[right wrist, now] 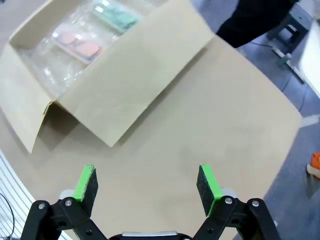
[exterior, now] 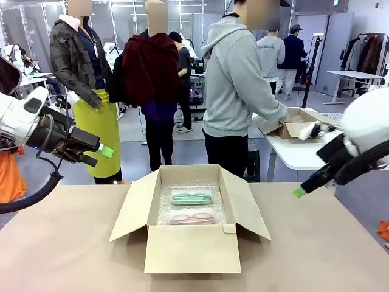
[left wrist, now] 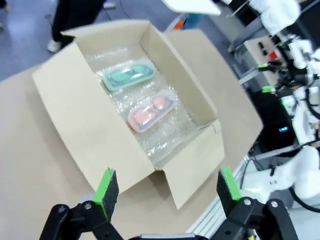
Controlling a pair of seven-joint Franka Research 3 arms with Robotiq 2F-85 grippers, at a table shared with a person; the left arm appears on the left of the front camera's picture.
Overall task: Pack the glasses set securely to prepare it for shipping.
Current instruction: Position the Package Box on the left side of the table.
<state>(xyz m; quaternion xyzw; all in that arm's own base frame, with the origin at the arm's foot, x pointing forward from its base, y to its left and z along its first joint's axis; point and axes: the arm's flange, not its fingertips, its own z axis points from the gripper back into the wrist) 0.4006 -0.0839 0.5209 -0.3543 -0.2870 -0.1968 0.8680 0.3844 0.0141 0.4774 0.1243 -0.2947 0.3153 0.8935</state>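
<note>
While both arms hang clear of the work, the left gripper [left wrist: 166,182] and the right gripper [right wrist: 148,177] each stand spread wide and hold nothing; the mint green case [exterior: 191,197] and the pink case [exterior: 192,216] lie flat, side by side and apart, on the bubble wrap [exterior: 163,210] lining the floor of the open cardboard box [exterior: 182,249] at mid-counter. Hazards noted: the cases appear loose and uncovered on top, so closing the box as it lies could leave them free to slide and knock together; the side flaps [exterior: 136,205] splay outward, and a finger descending carelessly could catch a flap edge and shove the light box along the counter [exterior: 61,255]. Clearance: bare counter lies to either side of the box; the near counter edge sits close to the front wall, so room there is tight; a person [exterior: 237,91] stands at the far side, turned away.
</note>
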